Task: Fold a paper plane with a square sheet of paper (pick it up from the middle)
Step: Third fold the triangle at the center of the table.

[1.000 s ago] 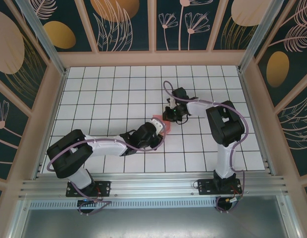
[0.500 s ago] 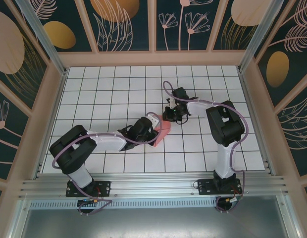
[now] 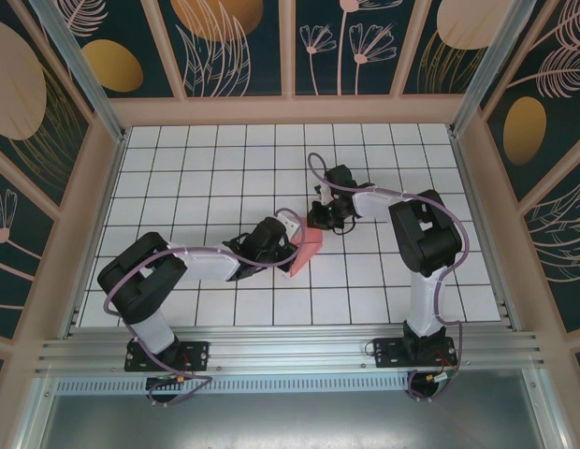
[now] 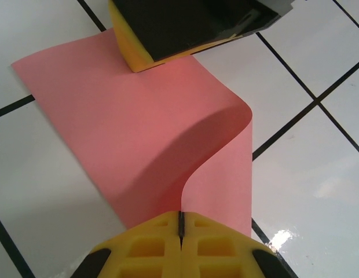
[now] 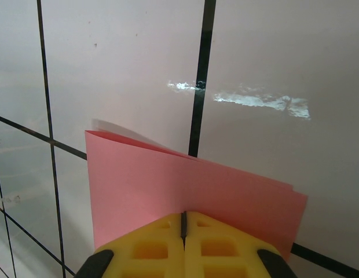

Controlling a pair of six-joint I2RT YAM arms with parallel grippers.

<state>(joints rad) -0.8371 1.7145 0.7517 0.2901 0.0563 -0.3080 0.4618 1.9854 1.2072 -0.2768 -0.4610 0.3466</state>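
The square sheet of paper [image 3: 308, 249] is salmon pink and lies doubled over on the white grid floor between my two arms. In the left wrist view the sheet [image 4: 139, 133] curls up in an S-shaped bend, and my left gripper [image 4: 180, 219] is shut on its near edge. My right gripper [image 5: 183, 219] is shut on the far end, where the sheet [image 5: 168, 185] shows two stacked layers with a fold at the left. From above, the left gripper [image 3: 290, 245] sits at the paper's left side and the right gripper [image 3: 320, 223] at its upper end.
The white tiled floor [image 3: 196, 178] with black grid lines spreads out on all sides. Wooden-framed patterned walls [image 3: 290, 108] close in the back and both sides. A metal rail [image 3: 290, 351] carrying both arm bases runs along the near edge.
My left arm has drawn back to the left and turned, uncovering more of the pink sheet beside its gripper. The right arm has stayed where it was.
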